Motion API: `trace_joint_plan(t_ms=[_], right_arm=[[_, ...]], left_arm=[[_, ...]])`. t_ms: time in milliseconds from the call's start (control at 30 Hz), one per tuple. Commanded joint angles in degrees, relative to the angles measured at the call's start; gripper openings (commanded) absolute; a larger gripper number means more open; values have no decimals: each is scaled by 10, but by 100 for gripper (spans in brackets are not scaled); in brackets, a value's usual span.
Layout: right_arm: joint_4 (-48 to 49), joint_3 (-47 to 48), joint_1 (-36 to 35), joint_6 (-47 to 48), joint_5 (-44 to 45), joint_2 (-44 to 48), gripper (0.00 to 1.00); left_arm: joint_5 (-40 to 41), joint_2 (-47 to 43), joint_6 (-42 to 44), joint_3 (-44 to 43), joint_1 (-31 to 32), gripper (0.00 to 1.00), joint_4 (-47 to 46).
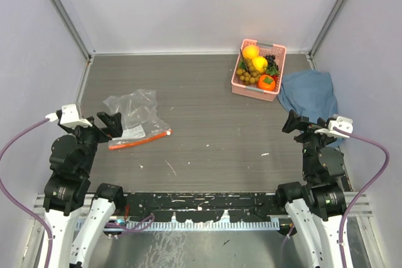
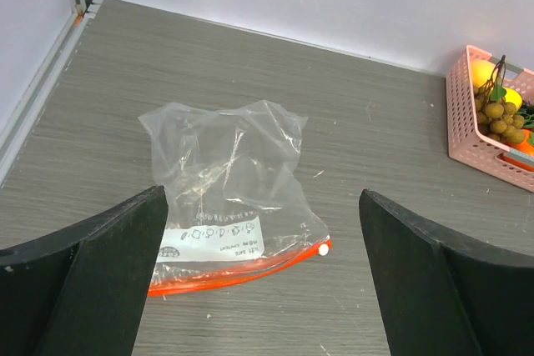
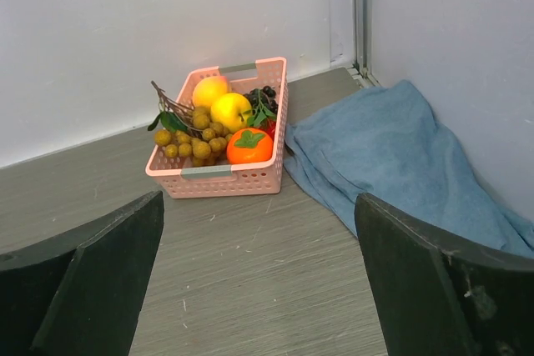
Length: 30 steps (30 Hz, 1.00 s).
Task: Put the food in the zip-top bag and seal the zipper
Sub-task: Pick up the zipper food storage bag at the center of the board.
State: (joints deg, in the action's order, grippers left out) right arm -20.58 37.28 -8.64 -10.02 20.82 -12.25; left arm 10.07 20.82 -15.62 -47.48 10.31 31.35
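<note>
The clear zip-top bag (image 1: 133, 116) lies flat on the table at the left, also in the left wrist view (image 2: 225, 185). Its orange-red zipper (image 1: 139, 140) runs along the near edge (image 2: 242, 271), with a white label (image 2: 212, 241) above it. The food (image 1: 259, 67) sits in a pink basket (image 1: 239, 86) at the back right: yellow and orange round fruits, a brownish grape bunch, dark berries and an orange-red fruit with green top (image 3: 249, 146). My left gripper (image 1: 115, 123) is open and empty just left of the bag (image 2: 263, 281). My right gripper (image 1: 293, 121) is open and empty, well in front of the basket (image 3: 259, 281).
A crumpled blue cloth (image 1: 309, 94) lies right of the basket against the right wall, also in the right wrist view (image 3: 392, 164). Grey walls close the table at the back and both sides.
</note>
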Motion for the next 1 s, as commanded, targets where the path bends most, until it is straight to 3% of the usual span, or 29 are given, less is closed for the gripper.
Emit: trace_joint_plan(t_ms=[0,367,600,733,967], right_arm=[[40,10,4,8,-5,-2,100],[38,8,4,3,-2,1,100],[38,6,4,-7,-9,-1,100],[40,4,4,-8,-14,-2,100],[42,0,3,-7,-23,9,100]], left_arm=[[-15,11,0,-4,-6,98,-47],[-30,36,-35,-22,-6,98,-25],[14,69,-164,-12,-5,98,47],[53,98,-286,27,-5,98,84],[78,117,-391,81,-5,98,120]])
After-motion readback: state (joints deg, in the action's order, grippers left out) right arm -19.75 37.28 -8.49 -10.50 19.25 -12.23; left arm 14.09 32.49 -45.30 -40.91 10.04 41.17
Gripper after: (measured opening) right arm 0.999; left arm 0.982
